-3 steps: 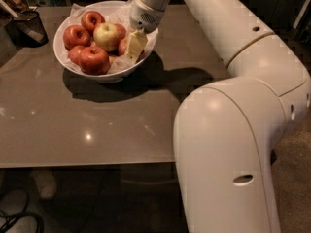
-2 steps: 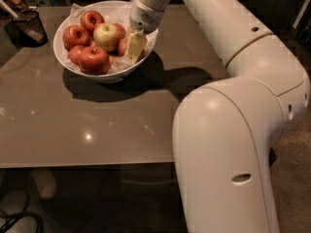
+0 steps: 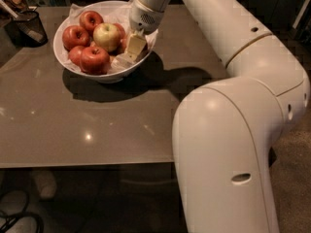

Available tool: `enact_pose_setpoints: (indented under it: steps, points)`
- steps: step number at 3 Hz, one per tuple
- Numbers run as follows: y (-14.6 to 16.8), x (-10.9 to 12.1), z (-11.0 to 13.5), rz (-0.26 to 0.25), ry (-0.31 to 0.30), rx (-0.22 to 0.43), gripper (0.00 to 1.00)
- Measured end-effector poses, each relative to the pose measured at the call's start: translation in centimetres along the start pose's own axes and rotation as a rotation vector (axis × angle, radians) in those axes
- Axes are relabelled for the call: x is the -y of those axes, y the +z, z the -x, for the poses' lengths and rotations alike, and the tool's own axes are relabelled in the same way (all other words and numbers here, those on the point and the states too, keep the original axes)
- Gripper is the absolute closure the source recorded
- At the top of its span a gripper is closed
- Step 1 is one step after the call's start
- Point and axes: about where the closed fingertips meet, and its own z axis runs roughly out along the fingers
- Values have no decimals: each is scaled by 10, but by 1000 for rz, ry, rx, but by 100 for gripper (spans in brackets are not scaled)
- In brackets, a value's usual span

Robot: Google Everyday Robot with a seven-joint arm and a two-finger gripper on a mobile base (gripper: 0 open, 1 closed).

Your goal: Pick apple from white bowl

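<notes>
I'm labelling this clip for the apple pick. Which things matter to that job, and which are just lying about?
Job: glossy white paper-lined bowl; round red apples and one yellow-green apple in it; gripper, down inside the bowl's right side.
Lying about: small black mesh cup, far left; brown table.

This looks like a break room or dining corner, though which of the two cannot be told. A smooth grey-brown rectangular counter [image 3: 97, 125] carries a wide glossy white bowl [image 3: 63, 62] of red and yellow apples [image 3: 95, 58] and a small black mesh cup [image 3: 26, 28]. The robot's cream-coloured hand [image 3: 132, 51] sits inside the bowl's right side.
</notes>
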Motion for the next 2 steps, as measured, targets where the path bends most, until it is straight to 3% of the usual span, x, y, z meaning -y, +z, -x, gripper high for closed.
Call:
enact_pose_setpoints:
  steps: [2]
  points:
    - [-27,-13,28,-48,-69,2,100]
